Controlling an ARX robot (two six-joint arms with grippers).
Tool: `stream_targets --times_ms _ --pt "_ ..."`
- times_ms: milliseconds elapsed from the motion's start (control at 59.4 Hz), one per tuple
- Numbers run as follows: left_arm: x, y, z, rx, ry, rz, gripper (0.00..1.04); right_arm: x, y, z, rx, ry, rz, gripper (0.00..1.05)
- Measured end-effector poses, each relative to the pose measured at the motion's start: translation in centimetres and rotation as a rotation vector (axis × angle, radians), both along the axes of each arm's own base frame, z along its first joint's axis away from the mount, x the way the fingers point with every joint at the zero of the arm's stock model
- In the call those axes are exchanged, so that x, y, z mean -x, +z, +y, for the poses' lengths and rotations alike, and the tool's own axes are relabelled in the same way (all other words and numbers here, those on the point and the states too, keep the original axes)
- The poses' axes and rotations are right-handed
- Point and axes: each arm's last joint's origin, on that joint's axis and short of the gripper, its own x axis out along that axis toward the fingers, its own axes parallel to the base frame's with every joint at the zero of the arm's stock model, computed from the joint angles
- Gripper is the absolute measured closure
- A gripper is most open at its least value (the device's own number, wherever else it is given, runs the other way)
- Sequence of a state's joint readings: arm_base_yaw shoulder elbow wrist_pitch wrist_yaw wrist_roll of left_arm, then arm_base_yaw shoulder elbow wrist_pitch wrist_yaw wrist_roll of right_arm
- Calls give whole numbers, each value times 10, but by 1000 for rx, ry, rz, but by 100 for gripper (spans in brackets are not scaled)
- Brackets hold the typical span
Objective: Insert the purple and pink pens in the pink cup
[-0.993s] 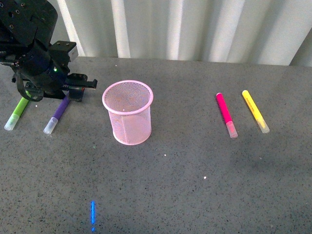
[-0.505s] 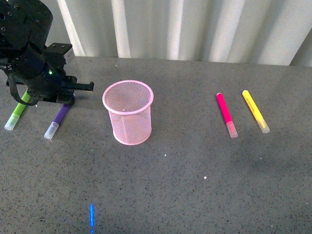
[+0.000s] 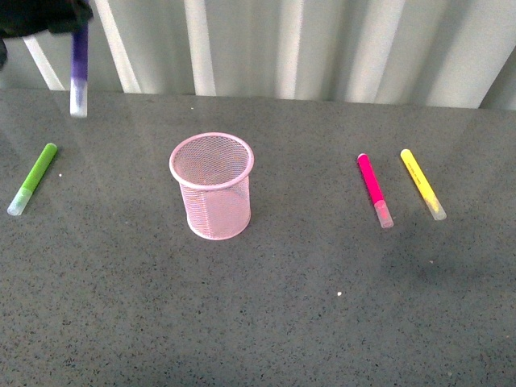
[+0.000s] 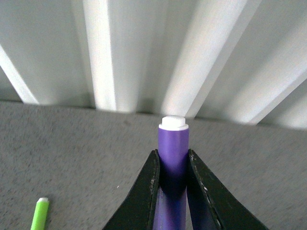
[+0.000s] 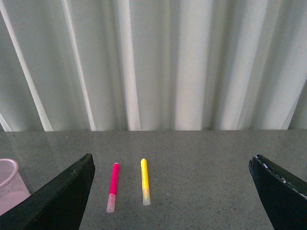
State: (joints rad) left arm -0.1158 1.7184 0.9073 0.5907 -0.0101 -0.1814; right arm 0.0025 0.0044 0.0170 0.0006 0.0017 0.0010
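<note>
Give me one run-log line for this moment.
left gripper: shut on purple pen, upright above table | right gripper: open | pink pen: lying beside yellow marker | pink cup: upright, empty

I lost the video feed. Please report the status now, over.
Left gripper shut on purple pen, hanging upright, left of pink cup. Right gripper open, empty. Pink pen lying on table, right of cup. Nothing between purple pen and cup.

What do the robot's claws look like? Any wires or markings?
Both are plain black. The left gripper has two slim, smooth fingers that taper to narrow tips. The right gripper shows two broader wedge-shaped fingers, one with a paler, speckled edge. No cables or markings show. The front view shows only a black corner of the left arm.
</note>
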Motion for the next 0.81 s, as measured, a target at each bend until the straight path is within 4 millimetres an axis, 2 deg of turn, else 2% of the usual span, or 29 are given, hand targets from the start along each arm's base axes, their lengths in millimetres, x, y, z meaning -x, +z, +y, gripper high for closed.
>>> stream_targets --times_ms 135,236,320,421,556,808 --pt "42 6 -33 109 -78 -150 92 0 0 0 0 0 0 7" --pt "65 -4 -64 162 -126 -214 92 0 0 0 0 0 0 7" --pt "73 -16 -87 199 -132 -218 92 0 0 0 0 0 0 7" --pt "77 -34 -109 197 -116 -218 92 0 0 0 0 0 0 7" --pt "73 -55 -126 170 -109 -187 92 0 0 0 0 0 0 7" --pt "53 -69 -133 121 -94 -208 92 0 0 0 0 0 0 7"
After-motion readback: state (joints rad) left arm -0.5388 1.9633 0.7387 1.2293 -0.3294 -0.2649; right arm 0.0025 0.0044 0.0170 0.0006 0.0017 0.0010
